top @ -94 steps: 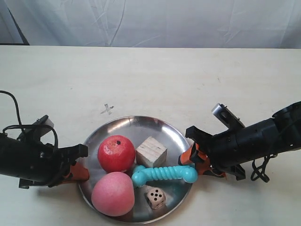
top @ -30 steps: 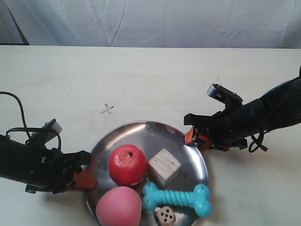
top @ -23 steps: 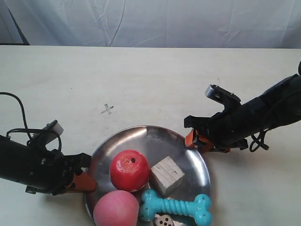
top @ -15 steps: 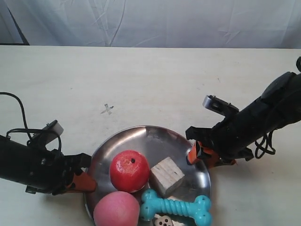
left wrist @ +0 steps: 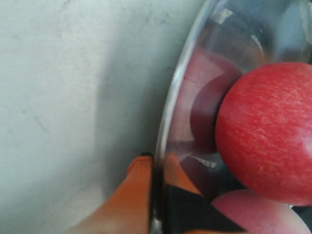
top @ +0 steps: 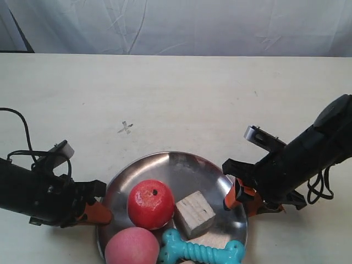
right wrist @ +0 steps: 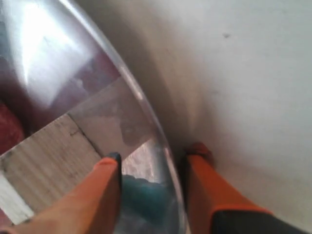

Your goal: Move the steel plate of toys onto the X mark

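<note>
The steel plate (top: 181, 168) sits near the exterior view's bottom edge, well below the X mark (top: 126, 128). It holds the red apple (top: 149, 203), pink peach (top: 131, 248), wooden cube (top: 194, 213) and turquoise bone (top: 201, 252). The die is out of view. My left gripper (left wrist: 155, 161) is shut on the plate's rim (left wrist: 180, 83), beside the apple (left wrist: 268, 126). My right gripper (right wrist: 153, 156) is open, and its orange fingers straddle the opposite rim (right wrist: 122, 73) with a gap on each side, close to the cube (right wrist: 44, 161).
The pale table (top: 181, 93) stretches from the plate to a white cloth backdrop (top: 181, 25). A black cable (top: 16, 124) loops from the arm at the exterior view's left.
The right gripper has slid down along the rim toward the exterior view's bottom edge. The plate and toys have shifted slightly that way, and the die has dropped out of frame. The left gripper has held still.
</note>
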Robot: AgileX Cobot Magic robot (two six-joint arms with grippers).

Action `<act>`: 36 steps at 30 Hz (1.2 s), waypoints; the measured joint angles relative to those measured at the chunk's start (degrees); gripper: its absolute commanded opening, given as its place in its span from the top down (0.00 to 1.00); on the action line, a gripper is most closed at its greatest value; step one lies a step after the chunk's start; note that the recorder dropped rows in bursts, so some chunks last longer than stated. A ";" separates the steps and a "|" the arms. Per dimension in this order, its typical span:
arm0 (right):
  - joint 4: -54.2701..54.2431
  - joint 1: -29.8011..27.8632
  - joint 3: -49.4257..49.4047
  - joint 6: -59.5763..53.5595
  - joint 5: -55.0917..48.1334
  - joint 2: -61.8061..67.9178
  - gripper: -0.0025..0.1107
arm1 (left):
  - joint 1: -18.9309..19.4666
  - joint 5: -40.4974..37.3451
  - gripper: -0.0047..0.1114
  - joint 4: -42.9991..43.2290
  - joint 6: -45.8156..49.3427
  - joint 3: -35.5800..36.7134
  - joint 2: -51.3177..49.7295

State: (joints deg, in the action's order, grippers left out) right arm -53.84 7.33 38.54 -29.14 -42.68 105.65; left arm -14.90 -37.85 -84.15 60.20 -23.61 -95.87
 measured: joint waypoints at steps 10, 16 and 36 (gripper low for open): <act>-5.03 -0.33 -1.70 -6.45 1.15 0.02 0.98 | 0.00 2.26 0.96 0.00 0.04 0.00 0.00; -6.99 -0.33 -1.75 -8.54 -0.35 0.36 0.98 | 0.00 3.06 0.96 -0.94 -0.16 -0.01 0.00; -1.42 -0.57 1.43 -2.97 -6.40 -0.30 0.99 | 0.00 -7.31 0.96 30.73 -28.45 -13.33 -0.12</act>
State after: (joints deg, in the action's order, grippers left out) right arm -55.26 6.76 39.97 -32.11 -49.08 105.35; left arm -14.90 -45.15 -53.42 31.75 -36.94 -96.00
